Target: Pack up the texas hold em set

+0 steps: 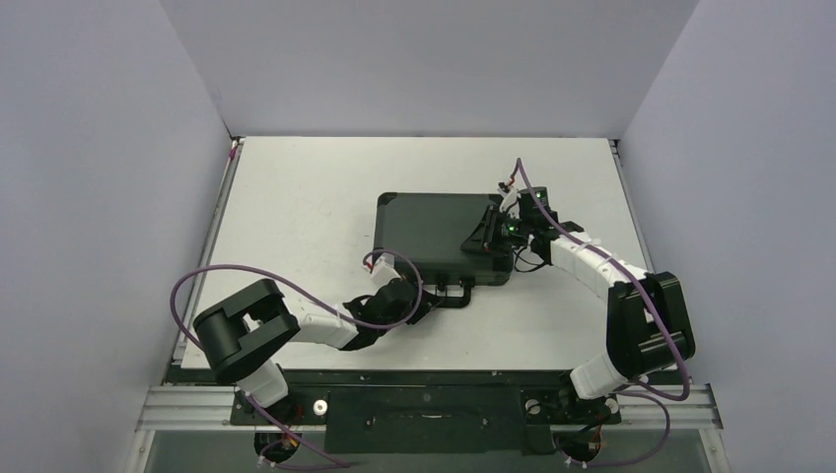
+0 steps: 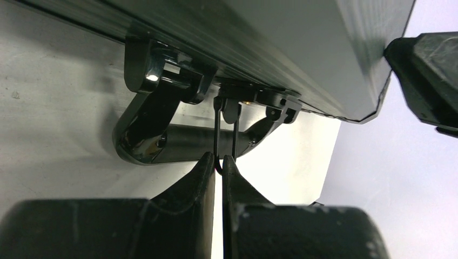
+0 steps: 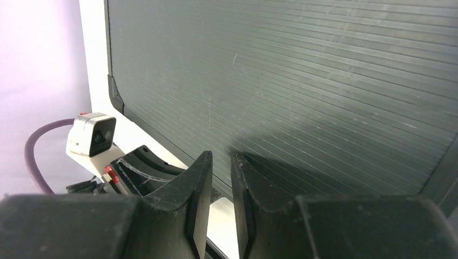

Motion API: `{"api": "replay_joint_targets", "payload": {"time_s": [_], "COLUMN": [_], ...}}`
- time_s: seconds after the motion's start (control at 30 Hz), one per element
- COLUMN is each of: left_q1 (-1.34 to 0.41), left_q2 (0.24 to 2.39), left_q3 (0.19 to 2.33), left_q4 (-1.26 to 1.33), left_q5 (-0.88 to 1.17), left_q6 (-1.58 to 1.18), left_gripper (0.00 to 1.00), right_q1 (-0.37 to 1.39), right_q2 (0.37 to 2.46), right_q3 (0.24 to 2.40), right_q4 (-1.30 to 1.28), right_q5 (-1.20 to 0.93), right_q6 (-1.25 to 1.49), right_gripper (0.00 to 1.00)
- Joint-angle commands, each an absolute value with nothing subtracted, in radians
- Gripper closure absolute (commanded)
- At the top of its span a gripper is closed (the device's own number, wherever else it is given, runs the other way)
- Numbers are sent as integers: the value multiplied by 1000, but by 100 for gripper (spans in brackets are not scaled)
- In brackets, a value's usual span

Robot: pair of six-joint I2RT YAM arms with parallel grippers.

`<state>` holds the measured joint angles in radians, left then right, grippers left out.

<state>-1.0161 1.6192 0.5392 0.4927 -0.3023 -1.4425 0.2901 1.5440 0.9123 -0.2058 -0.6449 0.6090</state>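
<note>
The black hard case [image 1: 434, 232] lies closed in the middle of the table, its handle [image 1: 455, 296] facing the near edge. Cards, chips and discs are out of view. My left gripper [image 1: 429, 296] is at the case's front edge. In the left wrist view its tips [image 2: 219, 157] are pinched on a thin wire latch loop [image 2: 216, 124] hanging in front of the handle [image 2: 162, 140]. My right gripper [image 1: 490, 236] rests over the lid's right part. In the right wrist view its fingers [image 3: 220, 156] are nearly together and empty above the ribbed lid [image 3: 297, 81].
The white table [image 1: 296, 197] is boxed in by grey walls on three sides. The left arm's white wrist camera [image 3: 92, 135] and purple cable [image 3: 38, 145] show beyond the case's near edge in the right wrist view.
</note>
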Motion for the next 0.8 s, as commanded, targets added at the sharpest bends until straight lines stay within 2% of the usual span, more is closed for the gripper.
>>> {"api": "replay_joint_targets", "payload": {"time_s": [0.0,0.5,0.77], "left_q1": [-1013,-947,-924], "left_q2": [1536,1554,1526], "left_q3": [553,640,763], "left_q4": [497,489,414], "left_q5": [-314,-278,-287], "left_q6": [-1465,-1446,-1409], "left_gripper": [100,100,100], "right_q1": [288,288,291], "right_q2": [1701,1709,1718], "right_q3": [773,773,772], "right_q4": [-537,-533,-531], "right_q5": [-392,-406,-409], "right_q6": [489,489,489], "right_gripper": [81,81,81]}}
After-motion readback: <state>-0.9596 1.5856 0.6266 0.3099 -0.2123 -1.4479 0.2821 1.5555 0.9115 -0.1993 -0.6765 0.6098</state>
